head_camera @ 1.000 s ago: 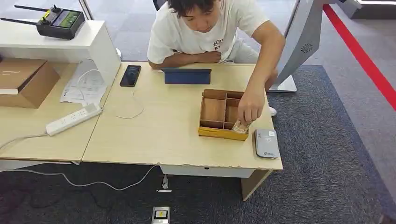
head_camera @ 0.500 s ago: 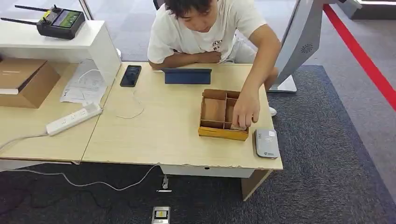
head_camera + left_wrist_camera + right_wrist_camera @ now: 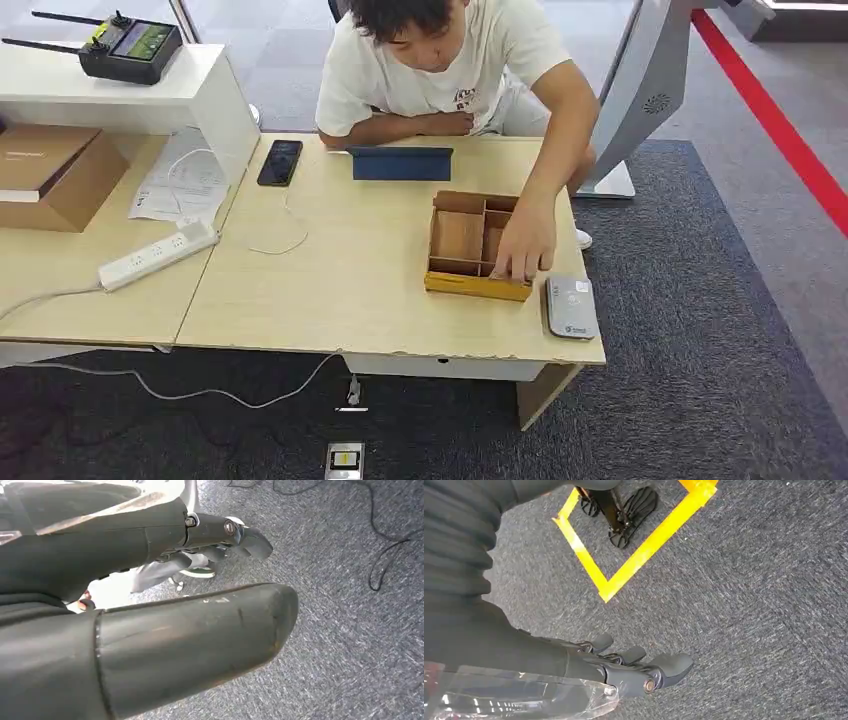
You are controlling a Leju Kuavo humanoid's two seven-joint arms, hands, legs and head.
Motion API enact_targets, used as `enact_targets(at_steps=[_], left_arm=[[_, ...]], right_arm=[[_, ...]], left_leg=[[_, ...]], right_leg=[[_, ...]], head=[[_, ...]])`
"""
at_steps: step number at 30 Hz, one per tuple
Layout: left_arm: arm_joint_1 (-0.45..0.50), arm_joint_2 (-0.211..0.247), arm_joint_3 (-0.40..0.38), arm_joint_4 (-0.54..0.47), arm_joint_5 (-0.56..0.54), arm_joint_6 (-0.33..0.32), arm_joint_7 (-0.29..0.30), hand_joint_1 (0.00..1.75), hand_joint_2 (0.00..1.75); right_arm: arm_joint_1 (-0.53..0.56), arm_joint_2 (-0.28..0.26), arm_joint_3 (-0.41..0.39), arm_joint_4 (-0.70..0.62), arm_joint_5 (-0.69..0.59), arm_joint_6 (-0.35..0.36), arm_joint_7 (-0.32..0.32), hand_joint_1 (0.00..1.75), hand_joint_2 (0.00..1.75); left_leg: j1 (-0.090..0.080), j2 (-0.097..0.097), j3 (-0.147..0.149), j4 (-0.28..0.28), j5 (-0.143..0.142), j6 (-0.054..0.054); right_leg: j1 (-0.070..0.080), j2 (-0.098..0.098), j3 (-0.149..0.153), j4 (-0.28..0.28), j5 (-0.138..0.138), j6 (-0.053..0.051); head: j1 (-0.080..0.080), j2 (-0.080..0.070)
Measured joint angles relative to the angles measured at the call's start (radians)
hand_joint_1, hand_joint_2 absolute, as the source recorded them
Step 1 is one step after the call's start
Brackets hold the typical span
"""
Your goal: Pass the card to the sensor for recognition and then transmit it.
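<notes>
On the wooden table (image 3: 330, 300) stands a wooden box (image 3: 475, 287) split into compartments, and a grey card sensor (image 3: 571, 306) lies flat just right of it near the table's front right corner. A seated person's hand (image 3: 524, 246) presses down into the box's near right compartment; the card is hidden under it. My left hand (image 3: 165, 630) hangs above the grey carpet with fingers apart and nothing in it. My right hand (image 3: 589, 665) also hangs over carpet, fingers extended and holding nothing.
A blue tablet (image 3: 400, 163), a black phone (image 3: 279, 161), a white power strip (image 3: 157, 254) and a cardboard box (image 3: 55, 172) sit on the tables. A white kiosk stand (image 3: 640, 90) rises at the back right. Yellow floor tape (image 3: 644, 545) marks the carpet.
The person's hand has lowered the card from the box's front edge into the near right compartment and now covers it. My left arm has not moved; my right hand has moved lower and sideways.
</notes>
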Motion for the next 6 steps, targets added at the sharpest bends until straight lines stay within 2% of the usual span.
enact_targets(at_steps=[6], left_arm=[[0.0, 0.001, 0.0, 0.0, 0.0, 0.0, 0.006, 0.0, 0.0]], right_arm=[[0.0, 0.005, 0.007, 0.0, 0.007, 0.004, -0.007, 0.0, 1.75]], left_leg=[[0.0, 0.0, 0.0, 0.0, 0.0, 0.0]], right_leg=[[0.0, 0.0, 0.0, 0.0, 0.0, 0.0]], head=[[0.0, 0.0]])
